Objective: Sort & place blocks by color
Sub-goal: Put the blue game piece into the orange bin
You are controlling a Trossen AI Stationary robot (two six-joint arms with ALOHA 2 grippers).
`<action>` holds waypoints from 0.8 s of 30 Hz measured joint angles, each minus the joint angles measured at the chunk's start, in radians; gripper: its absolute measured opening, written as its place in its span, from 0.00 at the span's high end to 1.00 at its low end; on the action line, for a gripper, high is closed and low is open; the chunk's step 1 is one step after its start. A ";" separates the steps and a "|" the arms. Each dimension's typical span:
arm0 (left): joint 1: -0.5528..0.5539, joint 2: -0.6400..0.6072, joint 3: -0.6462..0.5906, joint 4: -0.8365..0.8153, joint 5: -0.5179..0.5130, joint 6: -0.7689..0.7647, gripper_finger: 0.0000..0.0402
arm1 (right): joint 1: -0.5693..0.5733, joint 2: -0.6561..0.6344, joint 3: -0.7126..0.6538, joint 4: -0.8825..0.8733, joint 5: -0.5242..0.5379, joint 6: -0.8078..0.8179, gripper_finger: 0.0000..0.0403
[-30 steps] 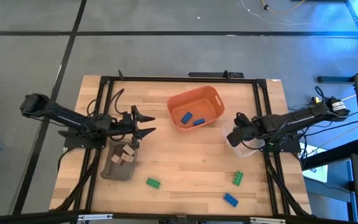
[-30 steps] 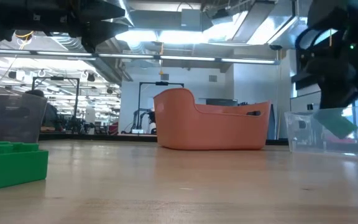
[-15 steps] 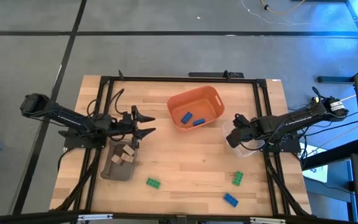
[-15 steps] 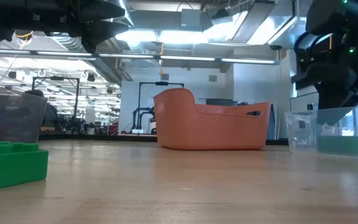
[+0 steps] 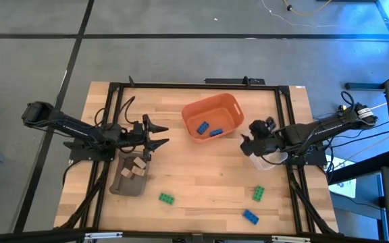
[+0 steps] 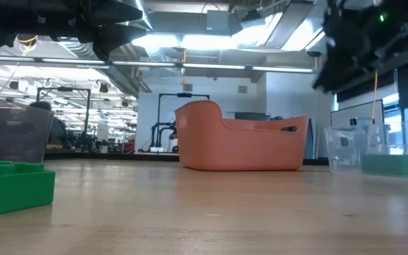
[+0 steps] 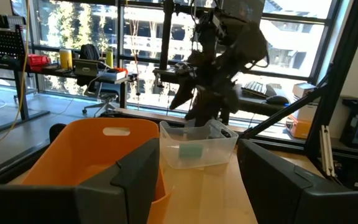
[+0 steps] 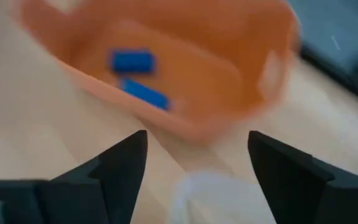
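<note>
Gripper spread above clear bin

Right gripper (image 5: 247, 143) released, empty, over the clear bin's (image 5: 265, 160) edge; green block (image 7: 191, 151) inside it. Two blue blocks (image 5: 209, 129) in orange bin (image 5: 229, 102) beside. Left gripper (image 5: 161, 133) spread, above tray (image 5: 119, 185).

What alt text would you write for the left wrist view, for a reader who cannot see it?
The right gripper, fingers open and empty, hangs above a clear bin holding one green block. An orange bin stands beside it on the wooden table, framed by the left gripper's dark fingers.
</note>
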 joint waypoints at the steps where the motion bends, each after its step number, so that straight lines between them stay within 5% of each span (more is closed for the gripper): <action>1: 0.000 0.000 0.000 -0.001 0.000 0.000 0.48 | 0.013 0.000 -0.001 0.066 0.018 -0.061 0.31; 6: 0.000 0.000 0.000 -0.001 0.000 0.000 0.48 | 0.052 0.001 -0.055 0.484 -0.001 -0.421 0.31; 12: 0.000 0.000 0.000 -0.002 0.007 0.000 0.48 | 0.045 0.001 -0.176 0.898 -0.285 -0.695 0.31; 24: 0.000 0.000 0.000 -0.002 0.006 0.005 0.48 | 0.026 -0.009 -0.201 0.985 -0.417 -0.702 0.31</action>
